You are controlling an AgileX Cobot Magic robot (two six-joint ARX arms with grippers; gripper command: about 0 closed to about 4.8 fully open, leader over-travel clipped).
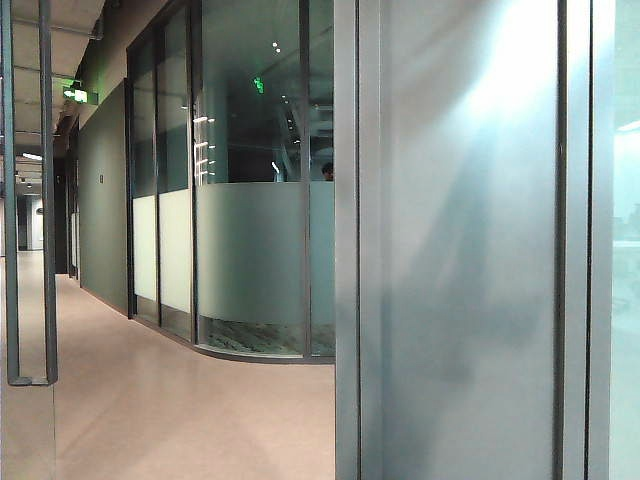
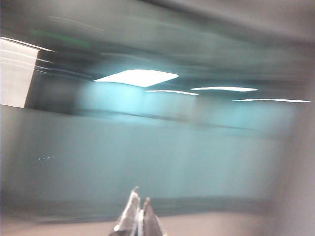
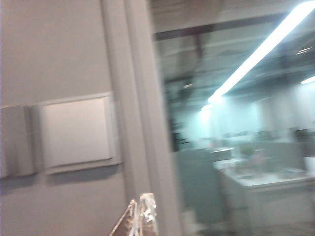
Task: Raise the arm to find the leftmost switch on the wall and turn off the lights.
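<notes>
The right end effector (image 3: 140, 216) is raised near the wall, fingers pressed together and empty, because the switches (image 3: 76, 132) sit just above it. The left end effector (image 2: 138, 216), also clenched on nothing, points at blurred ceiling lights (image 2: 136, 77), which are on.

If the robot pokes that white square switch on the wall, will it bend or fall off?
Probably not. The white switch plate looks flat and set flush in its frame on the wall, so it should stay put and likely just rock slightly. Its smooth face may be slippery for the right gripper, whose fingers look closed. The left gripper faces blurred glass elsewhere.
</notes>
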